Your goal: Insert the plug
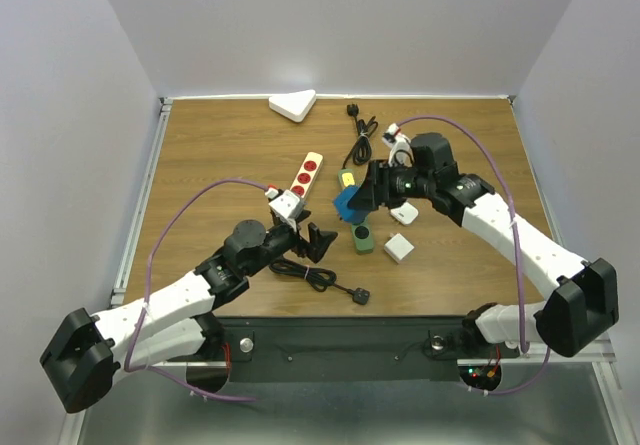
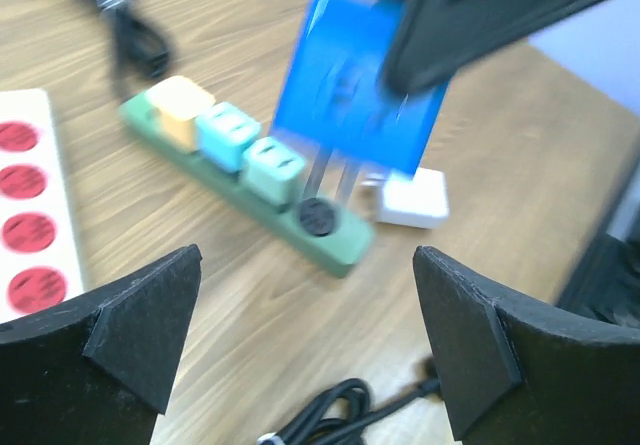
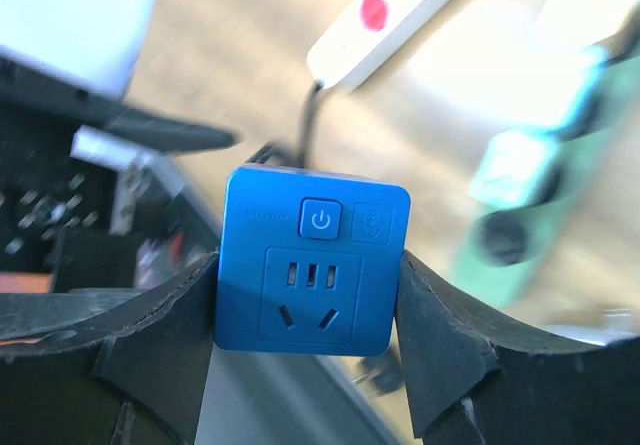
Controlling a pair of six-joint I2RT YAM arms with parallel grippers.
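My right gripper point(image 1: 358, 197) is shut on a blue square plug adapter point(image 3: 312, 260) and holds it in the air above the green power strip point(image 1: 358, 227). In the left wrist view the blue plug point(image 2: 358, 95) hangs with its metal prongs pointing down over the strip point(image 2: 250, 197), near the strip's black round end. The strip carries a yellow plug point(image 2: 180, 105) and two teal plugs point(image 2: 228, 133). My left gripper point(image 1: 318, 243) is open and empty, high over the table just left of the strip's near end.
A white strip with red sockets point(image 1: 304, 177) lies left of the green one. Two white cube adapters point(image 1: 399, 248) sit to the right. A black coiled cable point(image 1: 318, 277) lies near the front edge, another point(image 1: 360, 140) at the back. A white triangular object point(image 1: 292, 105) sits far back.
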